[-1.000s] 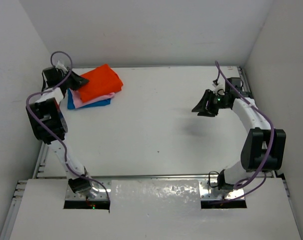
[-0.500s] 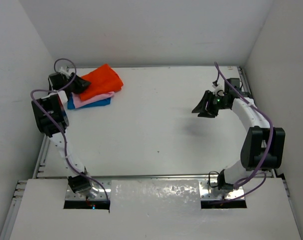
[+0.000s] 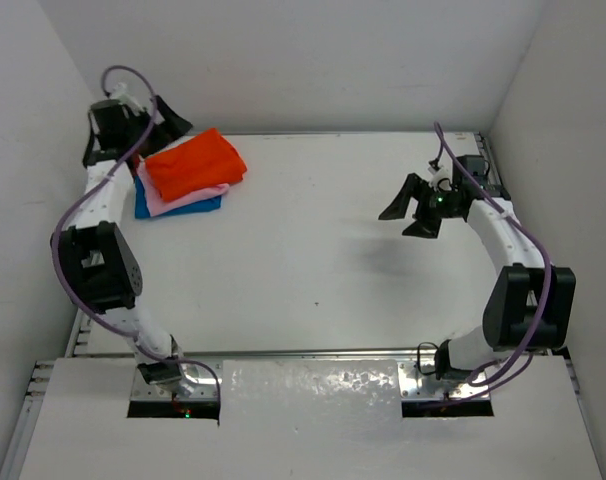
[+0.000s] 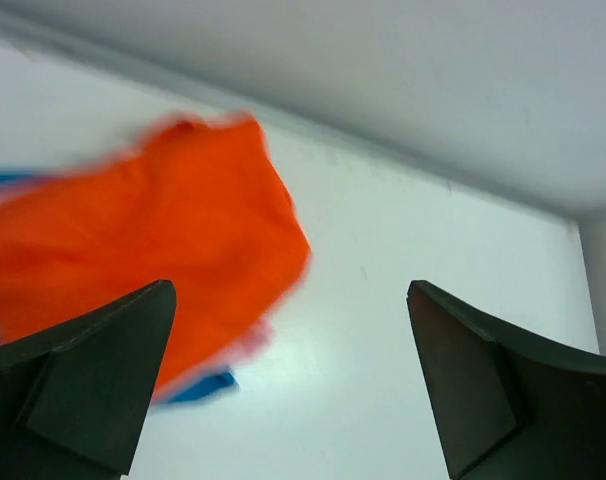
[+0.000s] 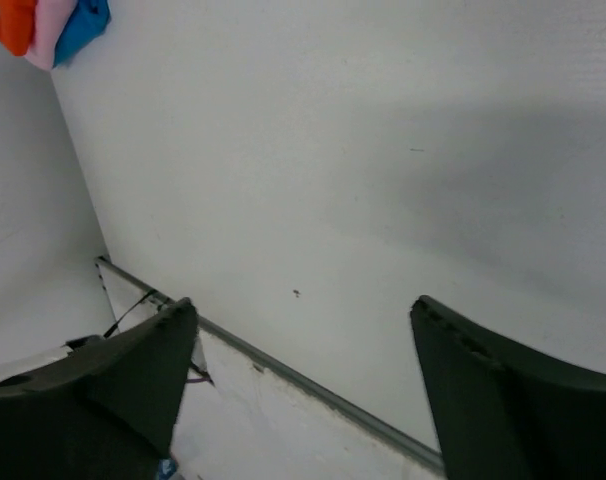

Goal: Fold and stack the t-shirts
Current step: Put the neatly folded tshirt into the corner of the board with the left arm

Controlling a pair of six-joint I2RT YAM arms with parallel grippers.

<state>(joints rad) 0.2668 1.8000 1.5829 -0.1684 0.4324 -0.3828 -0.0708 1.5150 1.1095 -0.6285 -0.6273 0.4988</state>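
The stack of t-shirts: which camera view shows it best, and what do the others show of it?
The top external view: most of the stack shows, orange on pink on blue. The left wrist view gives a blurred close-up, mostly orange. The right wrist view shows only a small part in its top-left corner.

Robot lab test cell, as I see it through my cameras.
I work over a white table boxed in by bare white walls left, right and far. The left arm and right arm are bolted at its near edge, trailing purple cables, behind a metal rail. The t-shirts are stacked far left.
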